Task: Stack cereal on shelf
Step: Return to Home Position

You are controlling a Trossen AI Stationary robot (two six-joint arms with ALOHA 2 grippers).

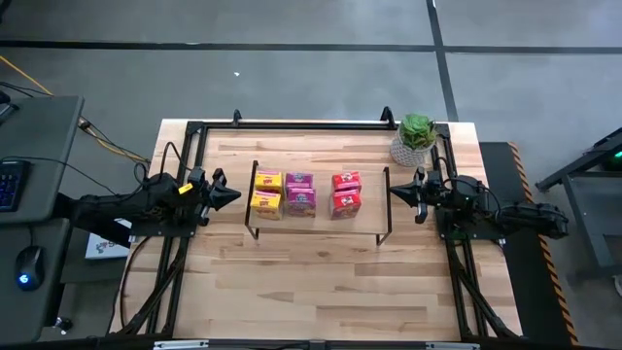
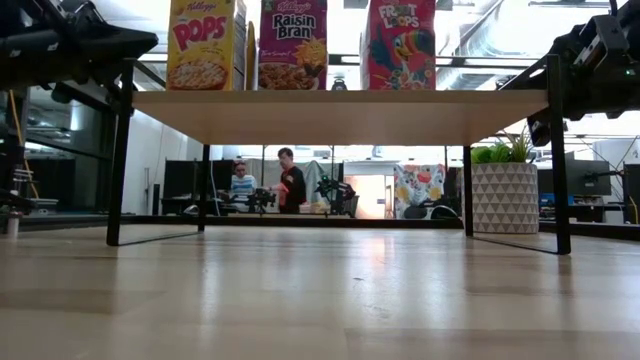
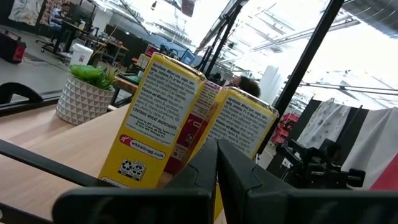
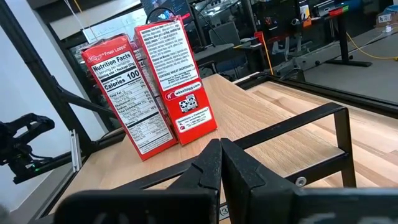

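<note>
Left tool (image 1: 233, 194): pinched shut, empty, just off shelf (image 1: 316, 226) end.
Right tool (image 1: 397, 192): same, opposite end.
Cereal (image 1: 299, 193): six boxes atop shelf.
Handling: likely light, crushable cardboard; grip flat sides.

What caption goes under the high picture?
Six boxes on the shelf, left arm and right arm at either end.

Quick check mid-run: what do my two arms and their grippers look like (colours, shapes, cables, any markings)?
Both arms are matte black, built of chunky jointed links. The left gripper and right gripper each taper to a wedge-shaped tip. Seen from the wrist, the fingers are dark, flat-sided and angular. A thin black cable loops beside the left arm. I can make out a small yellow tag near the left gripper.
</note>
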